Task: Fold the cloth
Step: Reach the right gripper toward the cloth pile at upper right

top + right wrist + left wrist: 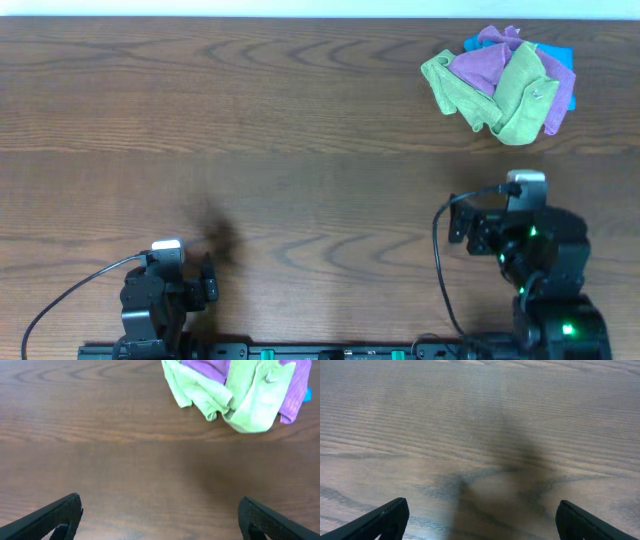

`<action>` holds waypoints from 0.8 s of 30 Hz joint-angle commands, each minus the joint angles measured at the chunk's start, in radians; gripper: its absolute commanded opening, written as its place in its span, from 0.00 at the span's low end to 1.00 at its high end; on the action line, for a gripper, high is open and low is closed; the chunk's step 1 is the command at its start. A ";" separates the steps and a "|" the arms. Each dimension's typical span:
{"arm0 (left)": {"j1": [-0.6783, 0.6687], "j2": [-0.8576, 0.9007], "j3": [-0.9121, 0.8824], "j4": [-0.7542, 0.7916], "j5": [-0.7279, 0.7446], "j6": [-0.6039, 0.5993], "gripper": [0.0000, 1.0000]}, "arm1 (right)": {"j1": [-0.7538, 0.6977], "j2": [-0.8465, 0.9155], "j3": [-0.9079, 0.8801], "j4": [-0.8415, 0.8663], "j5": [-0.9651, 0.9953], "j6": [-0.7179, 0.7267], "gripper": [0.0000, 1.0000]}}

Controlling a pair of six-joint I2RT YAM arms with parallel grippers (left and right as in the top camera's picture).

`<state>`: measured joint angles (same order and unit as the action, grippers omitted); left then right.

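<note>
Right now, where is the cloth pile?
Overhead, the cloth pile lies crumpled at the far right of the table, ahead of the open right fingers.

Tabletop here is dark brown wood-grain table, wavy swirly lines all over, and it reads greyer and paler in the left wrist view with a dark smudgy shadow patch. The crumpled lime green cloth is plain, no print, same for the soft purple cloth and the bright blue cloth. Left gripper and right gripper are matte black. Right arm has little green lights, and a black cable.
</note>
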<state>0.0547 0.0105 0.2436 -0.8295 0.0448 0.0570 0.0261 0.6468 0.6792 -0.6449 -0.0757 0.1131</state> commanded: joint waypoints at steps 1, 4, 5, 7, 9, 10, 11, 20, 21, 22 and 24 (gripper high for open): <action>-0.006 -0.007 -0.013 -0.060 -0.029 0.026 0.95 | -0.006 0.047 0.064 -0.001 -0.015 0.016 0.99; -0.006 -0.007 -0.013 -0.060 -0.029 0.026 0.95 | -0.006 0.076 0.100 -0.001 0.013 0.021 0.99; -0.006 -0.006 -0.013 -0.060 -0.029 0.025 0.95 | -0.006 0.083 0.111 0.002 0.025 0.021 0.99; -0.006 -0.006 -0.013 -0.060 -0.029 0.026 0.95 | -0.006 0.094 0.134 0.016 0.053 0.021 0.99; -0.006 -0.007 -0.013 -0.060 -0.029 0.025 0.95 | -0.006 0.101 0.152 0.033 0.077 0.021 0.99; -0.006 -0.006 -0.013 -0.060 -0.029 0.026 0.95 | -0.006 0.105 0.158 0.042 0.089 0.021 0.99; -0.006 -0.007 -0.013 -0.060 -0.029 0.026 0.95 | -0.006 0.108 0.162 0.054 0.095 0.021 0.99; -0.006 -0.007 -0.013 -0.060 -0.029 0.026 0.95 | -0.006 0.155 0.163 0.166 0.098 0.056 0.99; -0.006 -0.007 -0.013 -0.060 -0.029 0.026 0.95 | -0.006 0.165 0.163 0.180 0.098 0.058 0.99; -0.006 -0.007 -0.013 -0.060 -0.029 0.026 0.95 | -0.006 0.174 0.163 0.201 0.099 0.058 0.99; -0.006 -0.007 -0.013 -0.060 -0.029 0.026 0.95 | -0.006 0.198 0.163 0.243 0.099 0.058 0.99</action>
<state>0.0547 0.0105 0.2436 -0.8299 0.0448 0.0570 0.0261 0.8223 0.8211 -0.4278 0.0090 0.1490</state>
